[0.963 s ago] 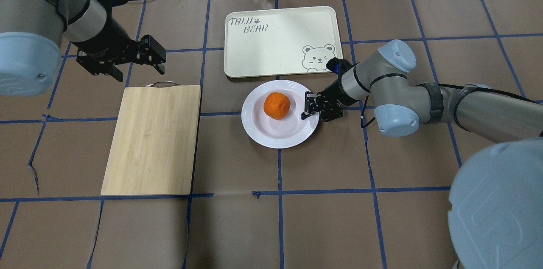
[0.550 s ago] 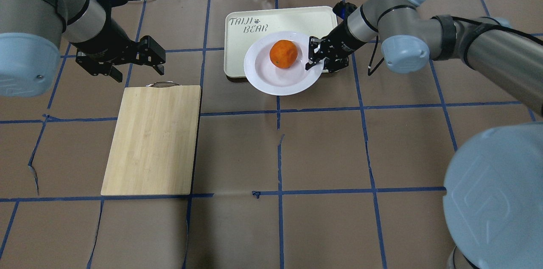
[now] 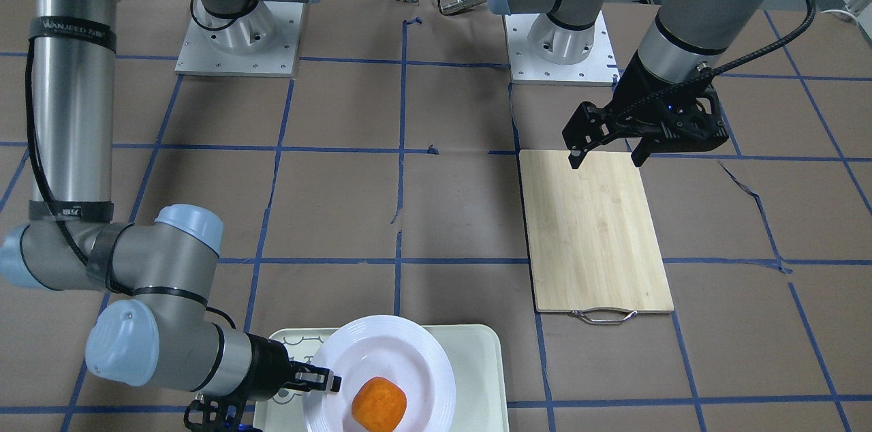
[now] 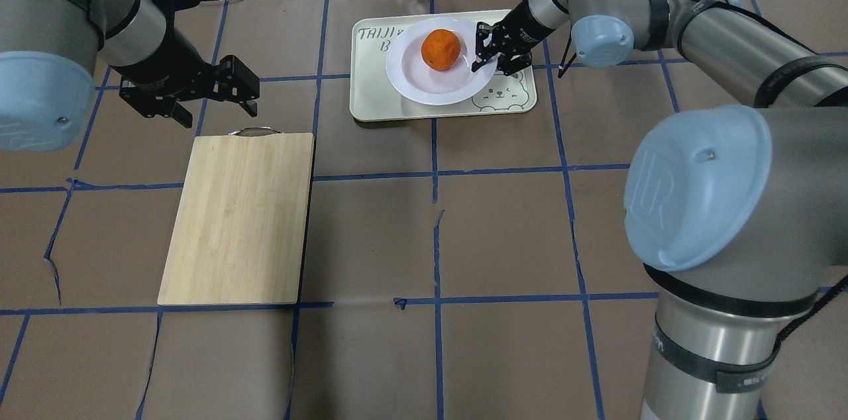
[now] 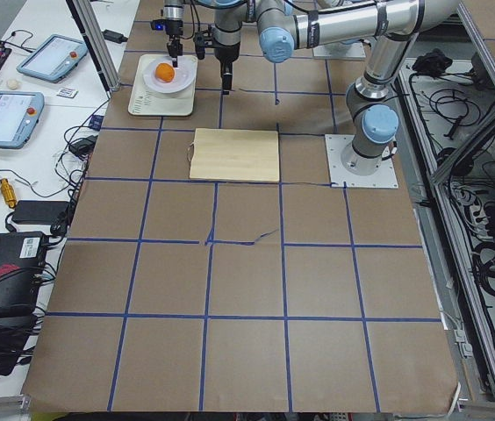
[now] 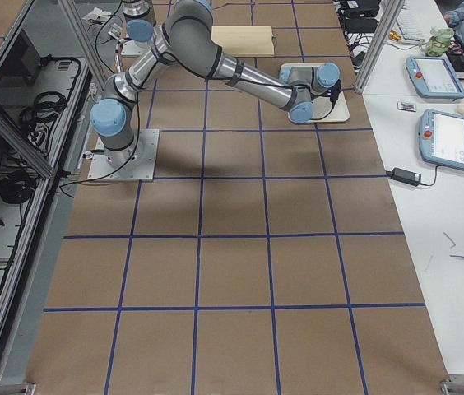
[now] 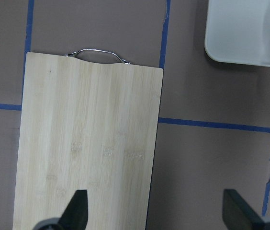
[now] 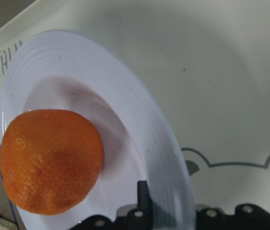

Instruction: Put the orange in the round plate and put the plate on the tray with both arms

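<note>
White round plate (image 4: 412,83), orange (image 4: 440,49) in its sunken centre, over the tray (image 4: 374,105) and covering part of the lettering, with the bear face partly hidden by the rim. Carried there within the last second from the bare bench (image 4: 503,234) just in front of the tray, with the fruit kept near the middle throughout. Clamped at the rim by the right pincer (image 4: 482,54), jaws narrow on the edge. Hard to tell whether already seated on the tray or a touch above it. Puts the task near its end, probably: lowering if needed, then letting go. Left pincer (image 4: 216,112) unmoved, spread wide and empty, hanging beside the handle end of the wooden cutting board (image 4: 235,221), well apart from the plate.
</note>
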Controlling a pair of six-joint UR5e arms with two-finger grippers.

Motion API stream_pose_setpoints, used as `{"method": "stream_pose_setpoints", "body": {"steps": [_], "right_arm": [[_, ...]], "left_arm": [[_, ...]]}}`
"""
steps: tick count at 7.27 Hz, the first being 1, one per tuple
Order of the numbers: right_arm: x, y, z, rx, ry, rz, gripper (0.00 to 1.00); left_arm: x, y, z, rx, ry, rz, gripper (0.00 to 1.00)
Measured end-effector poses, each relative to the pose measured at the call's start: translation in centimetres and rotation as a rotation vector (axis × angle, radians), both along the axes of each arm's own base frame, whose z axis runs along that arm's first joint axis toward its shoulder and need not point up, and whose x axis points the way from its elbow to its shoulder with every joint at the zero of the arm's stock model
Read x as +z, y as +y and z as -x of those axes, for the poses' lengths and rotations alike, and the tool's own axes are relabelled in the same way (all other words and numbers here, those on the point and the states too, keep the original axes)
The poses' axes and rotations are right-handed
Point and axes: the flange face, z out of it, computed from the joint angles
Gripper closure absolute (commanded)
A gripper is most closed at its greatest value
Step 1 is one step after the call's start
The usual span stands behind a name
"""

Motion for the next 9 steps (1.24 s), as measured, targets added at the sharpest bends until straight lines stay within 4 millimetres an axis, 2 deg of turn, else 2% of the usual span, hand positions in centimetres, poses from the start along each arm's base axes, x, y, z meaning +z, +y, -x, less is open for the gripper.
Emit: {"method": "stream_pose_setpoints", "body": {"steps": [1,3,4,5,6,7,9], "right_arm": [[-0.6,-0.5,0.0,-0.001,0.002,-0.002,0.01],[-0.2,-1.0,0.3,-0.01,0.028,0.025,0.0],[1.3,-1.4,0.7,-0.016,0.072,0.052,0.0],[4.0,-1.6,1.3,-0.01,0.135,0.073,0.0],[7.7,-1.3,2.1,0.018,0.225,0.09,0.0],[12.2,0.0,3.0,0.054,0.33,0.093,0.0],[21.4,5.8,3.9,0.14,0.486,0.048,0.0]], "left_arm": [[0.0,0.0,0.0,0.0,-0.001,-0.001,0.0],[-0.1,0.0,0.0,0.0,-0.004,-0.003,0.0],[-0.1,0.0,0.0,0.0,-0.005,-0.004,0.0],[-0.2,0.0,0.0,0.0,-0.005,-0.005,0.0],[-0.2,0.0,0.0,0.0,-0.005,-0.006,0.0],[-0.2,0.0,0.0,0.0,-0.005,-0.006,0.0],[-0.2,0.0,-0.1,0.0,-0.005,-0.006,0.0]]}}
